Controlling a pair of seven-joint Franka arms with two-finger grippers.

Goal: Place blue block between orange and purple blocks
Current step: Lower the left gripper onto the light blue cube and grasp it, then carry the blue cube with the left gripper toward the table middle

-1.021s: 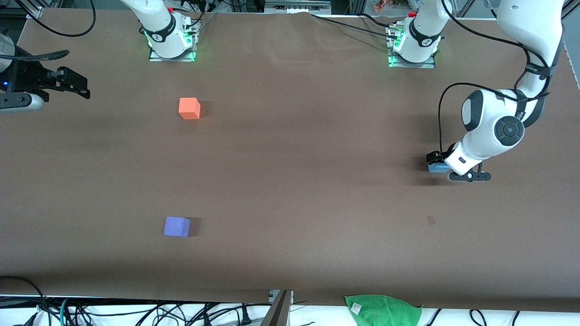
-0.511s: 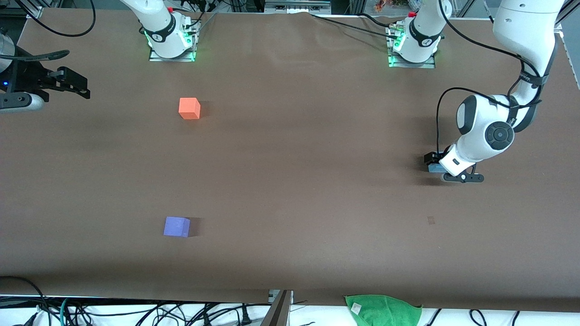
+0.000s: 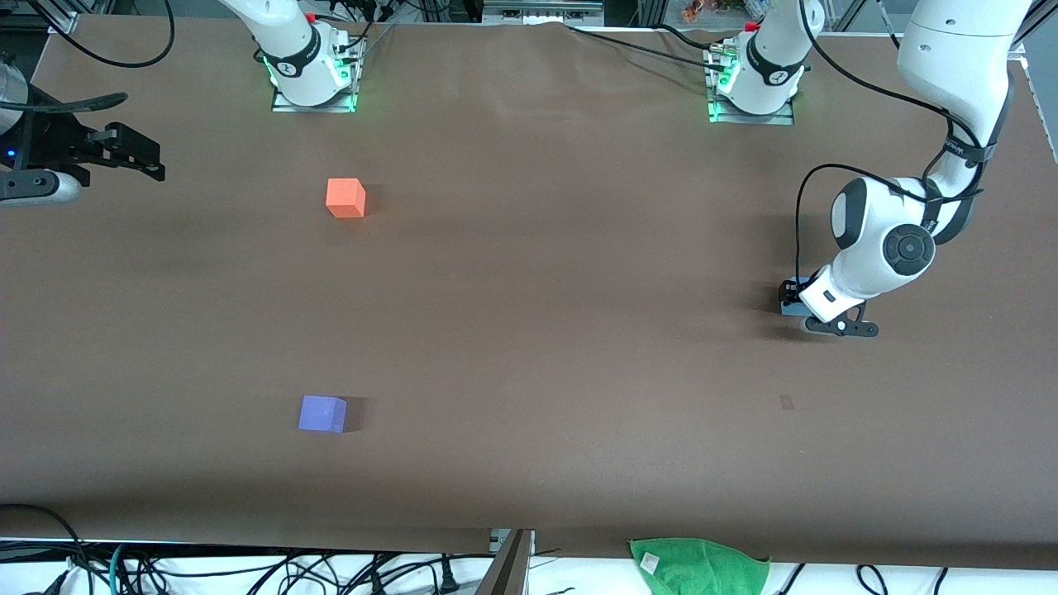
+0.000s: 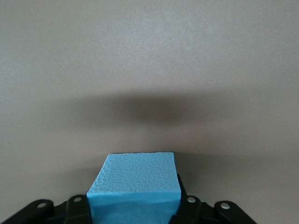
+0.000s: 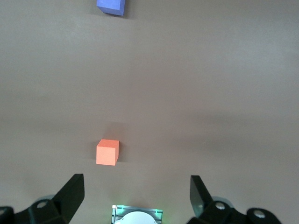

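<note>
A broad brown worktop (image 3: 529,330) fills the scene, with two white robot arms based along its edge farthest from the front camera. The left arm bends down at its own end of the worktop, and the left tool (image 3: 814,312) sits low there, clenched on the blue block (image 4: 134,186); the wrist view shows the cube's sides pressed between the two black fingers (image 4: 77,210). The right arm waits, its right tool (image 3: 124,153) held up over the edge of the worktop at its own end, fingers spread wide with nothing between them.

The blue block looks like pebbled foam, so it is probably light, slightly yielding and not slippery. Gripping two flat sides, as now, seems the sound hold.

The orange block (image 3: 345,198) and purple block (image 3: 322,414) lie well apart toward the right arm's end, the purple one nearer the front camera. The bare stretch between them is the target, well away from the blue block. Nothing stands along that route.

A green cloth (image 3: 698,566) lies off the worktop's near edge, among cables.
</note>
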